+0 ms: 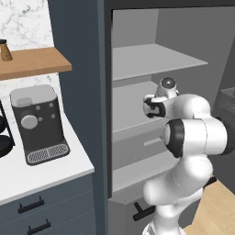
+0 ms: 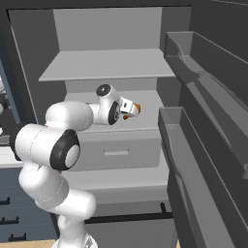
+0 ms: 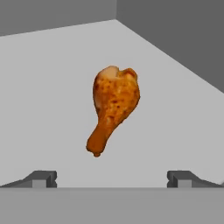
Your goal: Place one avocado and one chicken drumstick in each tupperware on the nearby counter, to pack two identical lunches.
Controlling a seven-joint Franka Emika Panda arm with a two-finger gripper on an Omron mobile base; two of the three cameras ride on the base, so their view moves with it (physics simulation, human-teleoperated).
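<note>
- Fingertips (image 3: 43,178) sit wide apart with nothing between them, so your gripper (image 3: 112,179) is lined up for a grab.
- Drumstick (image 3: 113,107) lies just ahead on the grey fridge shelf (image 3: 48,96), thin end toward you, untouched.
- Counter (image 1: 41,172) is off to the left.

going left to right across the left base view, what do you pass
small brown bottle on the wooden shelf → coffee machine on the counter → dark cabinet side panel → grey fridge shelf → robot arm

Browned chicken drumstick (image 3: 113,105) lies alone on grey fridge shelf (image 3: 48,100)
</note>
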